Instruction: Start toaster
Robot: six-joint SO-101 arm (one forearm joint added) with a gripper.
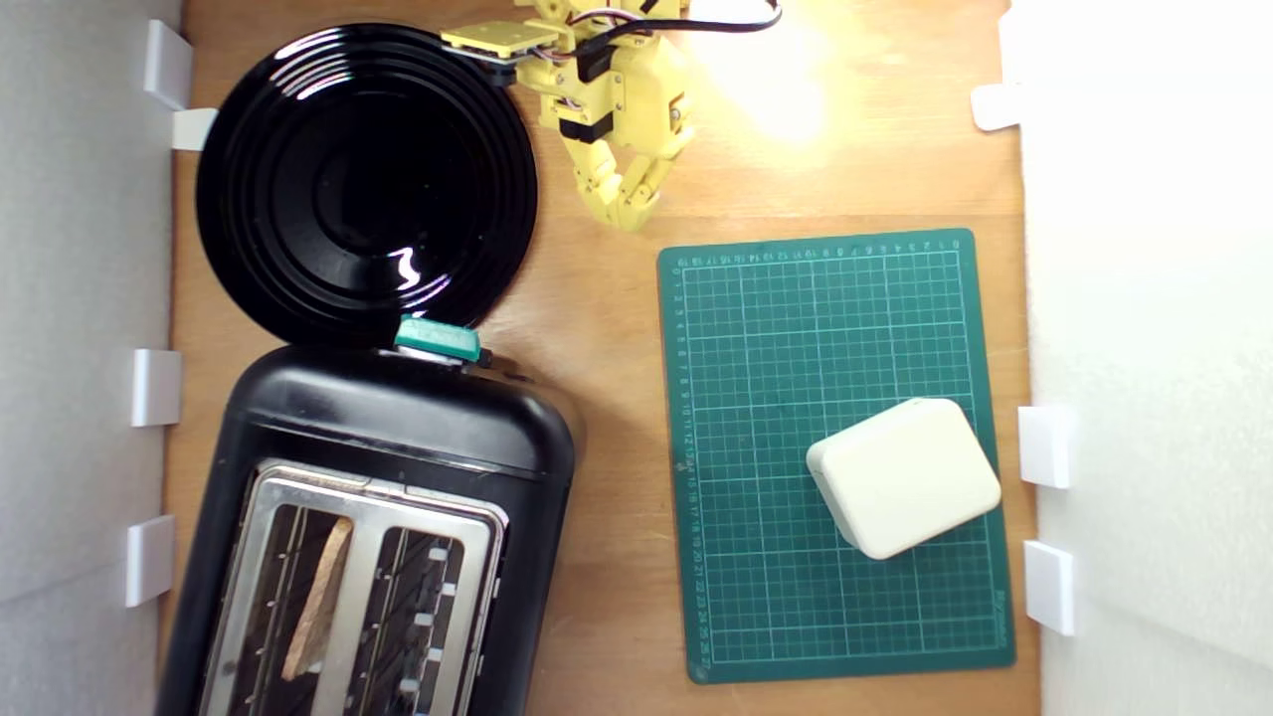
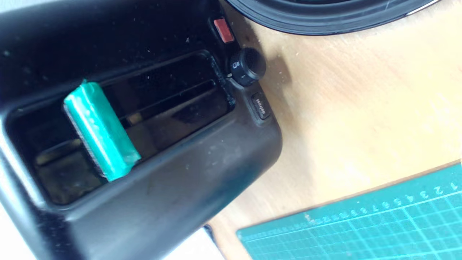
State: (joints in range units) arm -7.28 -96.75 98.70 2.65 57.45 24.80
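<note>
While the gripper [image 1: 627,214] hangs at upper centre with jaws nearly closed and empty, the toaster's [image 1: 398,418] teal lever [image 1: 438,338] lies lower left of it.

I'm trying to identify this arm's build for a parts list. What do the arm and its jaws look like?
The arm is made of pale yellow plastic, likely 3D-printed, with blocky segments and black servo bodies set into the joints. A black cable and thinner red and white wires run along its top. The gripper has tapered yellow jaws with small round holes or screws. A flat yellow plate sticks out sideways. No markings are legible.
</note>
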